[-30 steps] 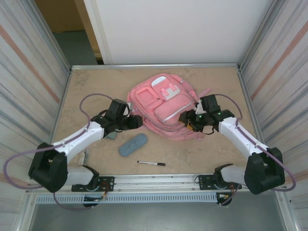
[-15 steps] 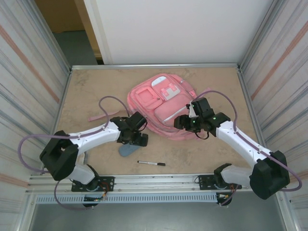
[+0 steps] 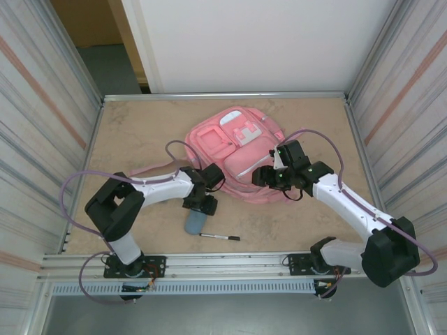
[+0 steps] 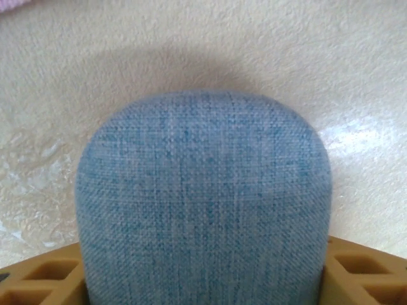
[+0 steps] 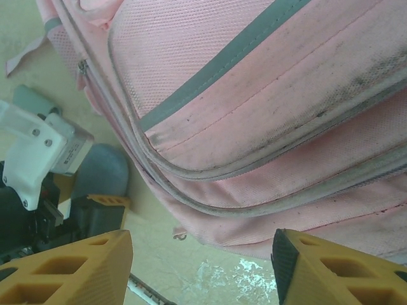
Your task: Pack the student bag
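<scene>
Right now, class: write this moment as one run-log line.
left fingers: closed on blue pencil case | right fingers: open, by student bag | pen: on table

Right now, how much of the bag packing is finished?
Done: nothing visible; the student bag looks zipped shut. In hand: the left gripper clasps the blue fabric pencil case on the table; the right gripper hovers open by the bag. Left: case and pen go in.

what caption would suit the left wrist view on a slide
Close-up: the left gripper closed on the blue fabric case lying on the beige table
</scene>
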You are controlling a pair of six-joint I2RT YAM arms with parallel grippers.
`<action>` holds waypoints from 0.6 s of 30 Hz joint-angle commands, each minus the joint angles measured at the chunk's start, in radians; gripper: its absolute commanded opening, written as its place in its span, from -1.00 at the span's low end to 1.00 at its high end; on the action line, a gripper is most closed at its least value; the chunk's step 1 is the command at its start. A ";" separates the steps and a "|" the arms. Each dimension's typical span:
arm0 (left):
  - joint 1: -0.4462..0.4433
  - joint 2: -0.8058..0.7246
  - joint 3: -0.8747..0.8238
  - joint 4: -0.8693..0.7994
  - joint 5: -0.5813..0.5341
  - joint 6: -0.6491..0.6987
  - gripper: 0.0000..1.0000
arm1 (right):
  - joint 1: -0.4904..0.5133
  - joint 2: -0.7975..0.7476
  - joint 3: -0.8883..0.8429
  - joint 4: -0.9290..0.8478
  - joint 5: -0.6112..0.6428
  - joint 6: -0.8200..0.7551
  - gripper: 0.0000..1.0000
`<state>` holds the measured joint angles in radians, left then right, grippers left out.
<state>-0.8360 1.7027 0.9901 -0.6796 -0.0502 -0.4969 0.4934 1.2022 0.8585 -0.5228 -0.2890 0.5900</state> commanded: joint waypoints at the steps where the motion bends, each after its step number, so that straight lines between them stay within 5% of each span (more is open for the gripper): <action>1: -0.011 -0.008 0.001 -0.006 0.019 -0.011 0.06 | 0.007 -0.004 0.004 -0.005 -0.037 -0.007 0.19; 10: -0.016 -0.196 0.006 0.174 0.260 -0.109 -0.01 | 0.055 -0.005 -0.057 0.190 -0.257 0.123 0.20; 18: 0.067 -0.321 -0.147 0.485 0.409 -0.432 -0.04 | 0.314 -0.084 -0.140 0.329 -0.064 0.156 0.35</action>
<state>-0.7887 1.4174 0.8967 -0.3393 0.2642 -0.7685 0.7570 1.1702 0.7578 -0.2806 -0.4301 0.7063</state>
